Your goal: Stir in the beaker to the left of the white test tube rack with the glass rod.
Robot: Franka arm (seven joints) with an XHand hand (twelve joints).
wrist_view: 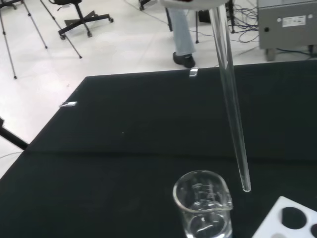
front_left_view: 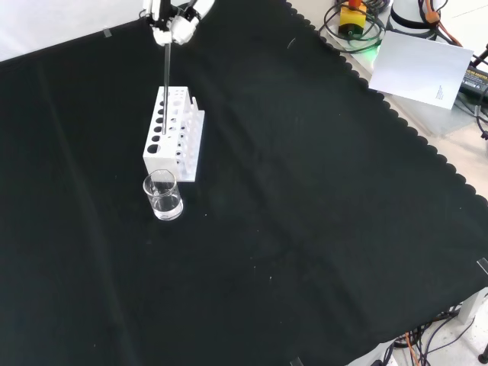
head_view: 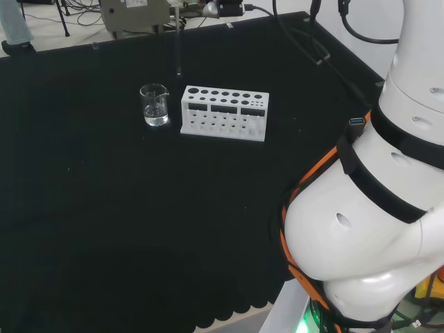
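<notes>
hand [front_left_view: 172, 21] pinches glass rod [front_left_view: 165, 80] upright, tip above rack [front_left_view: 174, 133], not yet over beaker [front_left_view: 162, 195]. step: approach. next: shift over beaker, lower in, w/o hitting rim.

No legible text, labels (anywhere), numbers

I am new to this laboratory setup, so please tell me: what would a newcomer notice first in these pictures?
First, the white test tube rack in the middle of the black cloth, with a small clear glass beaker just left of it in the head view. Next, the glass rod hanging upright above them, pinched by the hand at the top of the front view; its tip is not yet in the beaker.
</notes>
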